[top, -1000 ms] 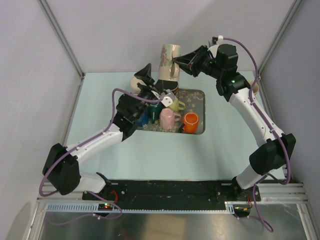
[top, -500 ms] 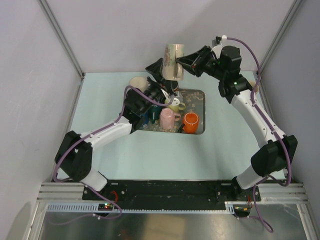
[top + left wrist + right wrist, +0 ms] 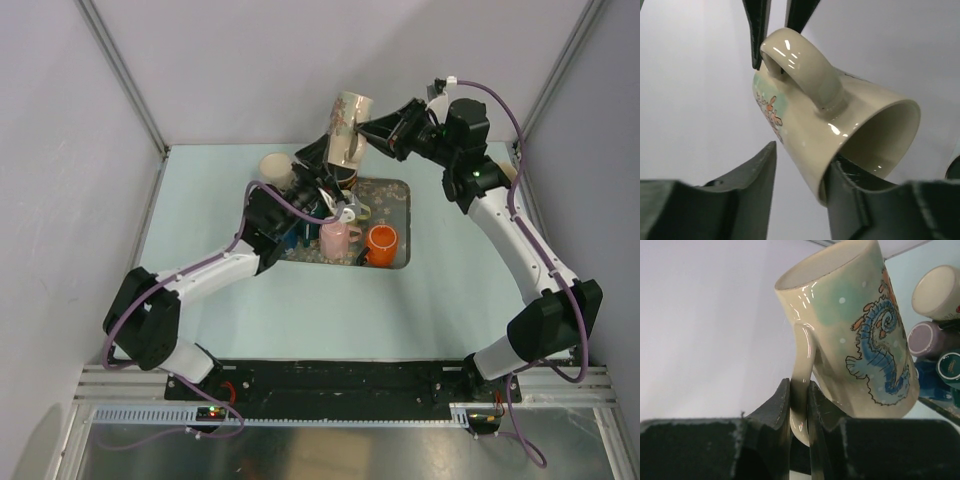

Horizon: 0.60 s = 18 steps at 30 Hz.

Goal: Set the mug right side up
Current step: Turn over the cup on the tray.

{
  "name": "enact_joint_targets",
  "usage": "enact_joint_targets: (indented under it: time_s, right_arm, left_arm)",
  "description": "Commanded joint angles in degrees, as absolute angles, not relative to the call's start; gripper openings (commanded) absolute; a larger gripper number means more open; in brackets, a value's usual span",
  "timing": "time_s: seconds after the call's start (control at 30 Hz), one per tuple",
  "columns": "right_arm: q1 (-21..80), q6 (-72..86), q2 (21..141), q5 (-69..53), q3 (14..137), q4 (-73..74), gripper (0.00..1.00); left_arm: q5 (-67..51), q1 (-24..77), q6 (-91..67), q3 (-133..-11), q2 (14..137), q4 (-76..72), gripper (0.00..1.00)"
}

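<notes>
A cream mug with a blue seahorse print hangs in the air above the tray, tilted, base up and mouth facing down. My right gripper is shut on its handle; the wrist view shows both fingers pinching the handle loop at the gripper. My left gripper is open just under the mug. Its jaws straddle the rim at the gripper, one finger inside the mouth and one outside the wall. The mug body fills the right wrist view.
A grey tray below holds a pink mug, an orange mug and darker mugs partly hidden by the left arm. A cream mug stands at the tray's back left. White, purple and teal mugs show below.
My left gripper has moved across to the mug's mouth and now straddles its rim. My right gripper has shifted the mug slightly right and tilted it more.
</notes>
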<state>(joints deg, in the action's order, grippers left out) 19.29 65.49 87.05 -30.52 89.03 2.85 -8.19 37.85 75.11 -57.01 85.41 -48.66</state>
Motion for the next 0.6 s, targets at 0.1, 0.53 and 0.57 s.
enact_joint_targets:
  time_s: [0.1,0.53,0.57]
  right_arm:
    - [19.1,58.9,84.9,-31.8,87.6,5.1,0.00]
    - [10.0,39.0,80.6,-42.1,81.4,9.5,0.65]
    - [8.7,36.3,79.9,-43.9,81.0,9.9,0.69]
  left_arm:
    - [-6.0,36.8,76.8,-58.9,78.6,-60.0,0.12]
    - [-4.2,37.9,68.8,-52.9,67.0,-41.7,0.00]
    - [-4.5,37.9,67.3,-52.6,65.3,-36.4,0.00]
